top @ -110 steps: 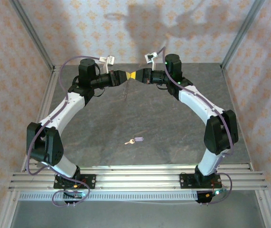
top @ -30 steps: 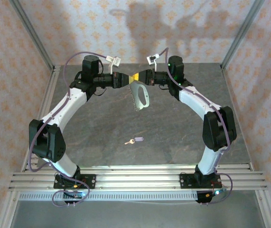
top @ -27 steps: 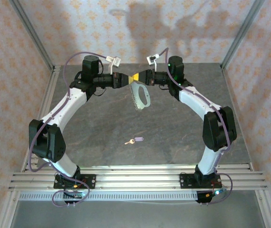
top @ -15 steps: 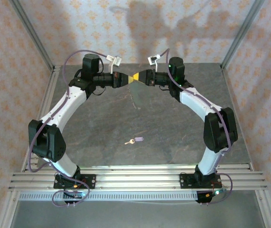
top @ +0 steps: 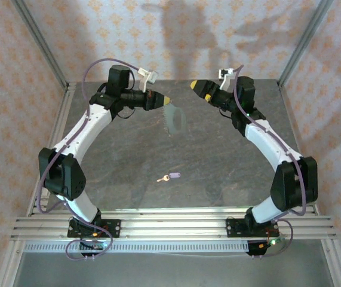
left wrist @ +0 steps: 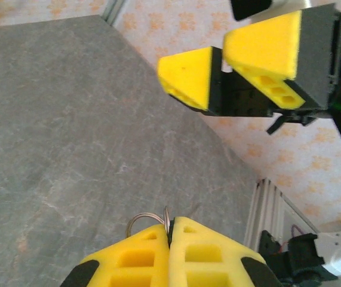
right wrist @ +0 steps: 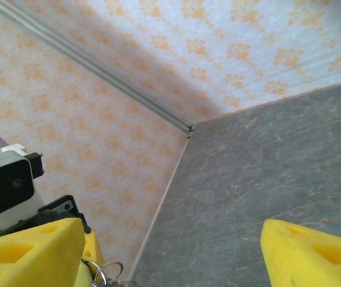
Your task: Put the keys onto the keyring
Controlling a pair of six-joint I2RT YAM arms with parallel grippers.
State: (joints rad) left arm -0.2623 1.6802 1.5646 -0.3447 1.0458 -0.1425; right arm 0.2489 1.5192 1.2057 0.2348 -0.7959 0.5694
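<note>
**Keyring point(top: 174, 119) pinched in the left gripper point(top: 164, 100), right gripper point(top: 199, 87) spread wide**

Up at the far end of the table point(top: 122, 155) the two arms face each other, tips well apart with open air between them. From above, the left gripper's yellow tips are pressed together. The keyring hangs off them toward the table as a pale oval with a fringed left edge.

Over to the left wrist camera: the two yellow pads point(left wrist: 209, 254) meet along one tight seam. Thin wire loops of the keyring poke out right at that seam, so it is clamped there by its edge. Across the gap in the same view sits the right gripper, its two yellow fingers parted and empty.

The right wrist camera agrees. One of its own fingers sits at the lower left, the other far off at the lower right, and grey table lies between them. Just past the left-hand finger, the other arm's tip shows with a bit of wire ring at it.

And the key point(top: 170, 177)? It lies flat on the table near the middle, closer to the arm bases. Its lilac tag is to the right and its blade points left, well away from both grippers and from the keyring.
</note>
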